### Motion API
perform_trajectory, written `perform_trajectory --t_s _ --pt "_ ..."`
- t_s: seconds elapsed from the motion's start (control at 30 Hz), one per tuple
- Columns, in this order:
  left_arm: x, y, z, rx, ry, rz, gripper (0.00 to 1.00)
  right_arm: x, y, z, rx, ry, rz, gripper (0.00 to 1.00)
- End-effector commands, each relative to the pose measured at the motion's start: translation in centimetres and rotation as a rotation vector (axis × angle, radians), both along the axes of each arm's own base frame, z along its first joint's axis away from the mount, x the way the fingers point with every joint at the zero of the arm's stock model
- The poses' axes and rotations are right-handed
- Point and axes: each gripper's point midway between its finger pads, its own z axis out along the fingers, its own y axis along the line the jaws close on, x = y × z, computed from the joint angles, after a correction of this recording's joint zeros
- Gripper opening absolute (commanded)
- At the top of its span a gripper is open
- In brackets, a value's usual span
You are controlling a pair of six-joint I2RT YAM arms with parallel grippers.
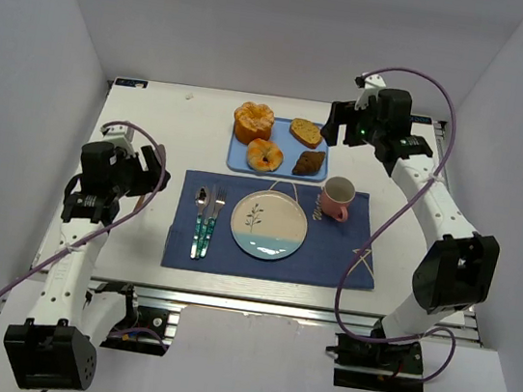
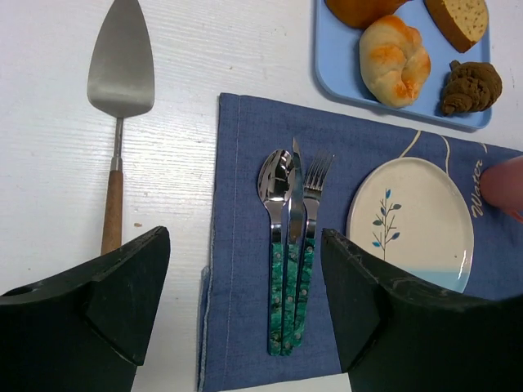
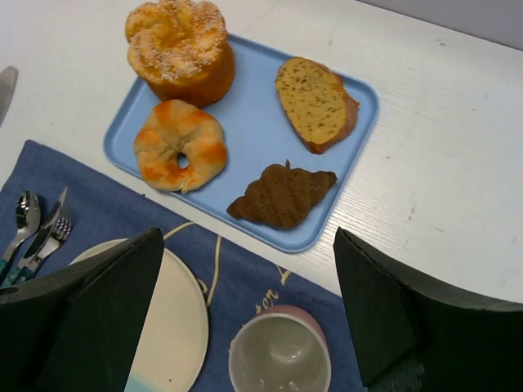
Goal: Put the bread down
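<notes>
right end effector (image 3: 248,278) and left end effector (image 2: 245,245) released; bread (image 3: 315,102) lies near the croissant (image 3: 282,196), so a stray grasp might snag that.

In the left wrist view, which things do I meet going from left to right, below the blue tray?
cake server → spoon → knife → fork → plate → pink cup
</notes>
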Motion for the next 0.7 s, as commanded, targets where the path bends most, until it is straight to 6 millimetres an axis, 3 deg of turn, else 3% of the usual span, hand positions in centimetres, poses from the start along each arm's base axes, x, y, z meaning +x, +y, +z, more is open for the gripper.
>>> perform_trajectory --t_s 0.0,0.07,0.1,0.13,0.17,0.2,0.23,0.27,0.3,0.33,0.37,0.4,0.43,0.47,0.57,0.67 --pt "0.4 0.6 2.2 0.032 -0.060 0.013 0.84 -0.6 -0.2 0.4 0.071 -0.013 0.060 0.89" --pt "0.4 0.8 2.2 0.042 -0.061 0.022 0.81 -1.5 -0.2 1.5 0.104 -0.062 0.147 0.83" --pt "0.2 1.0 2.0 0.047 -0.055 0.027 0.70 -2.1 -0.3 1.6 0.110 -0.091 0.215 0.77" --pt "0.2 1.2 2.1 0.056 -0.052 0.034 0.61 -4.0 -0.1 1.0 0.156 -0.098 0.365 0.69" --pt "0.2 1.4 2.0 0.063 -0.043 0.047 0.49 -4.9 0.2 2.1 0.177 -0.150 0.447 0.56" --pt "0.1 2.1 1.5 0.086 -0.020 0.074 0.20 -6.2 0.8 2.2 0.198 -0.157 0.533 0.24" --pt "0.0 2.5 1.3 0.100 -0.007 0.090 0.07 -6.8 1.1 2.1 0.198 -0.156 0.568 0.13" --pt "0.2 2.9 1.1 0.115 0.015 0.108 0.00 -7.2 1.4 2.0 0.192 -0.165 0.609 0.06" --pt "-0.1 3.7 0.5 0.144 0.051 0.135 0.00 -7.9 1.6 1.6 0.196 -0.139 0.629 0.02" --pt "0.0 4.1 0.2 0.182 0.068 0.129 0.00 -8.2 2.0 1.2 0.183 -0.128 0.637 0.05" --pt "0.3 4.6 0.0 0.205 0.096 0.132 0.00 -8.3 2.2 0.8 0.153 -0.140 0.648 0.14" --pt "0.1 5.0 -0.7 0.229 0.140 0.135 0.00 -8.9 2.4 0.0 0.138 -0.113 0.655 0.39" --pt "0.1 6.2 -1.0 0.286 0.171 0.162 0.06 -9.3 2.8 -0.4 0.117 -0.109 0.664 0.44" --pt "0.1 6.7 -1.5 0.308 0.205 0.171 0.26 -9.6 2.9 -0.8 0.102 -0.106 0.665 0.46" --pt "0.5 7.7 -3.0 0.373 0.273 0.162 0.61 -10.1 3.0 -1.4 0.078 -0.091 0.645 0.56" --pt "1.1 7.7 -4.7 0.396 0.311 0.123 0.67 -10.3 2.6 -2.2 0.072 -0.075 0.608 0.59"
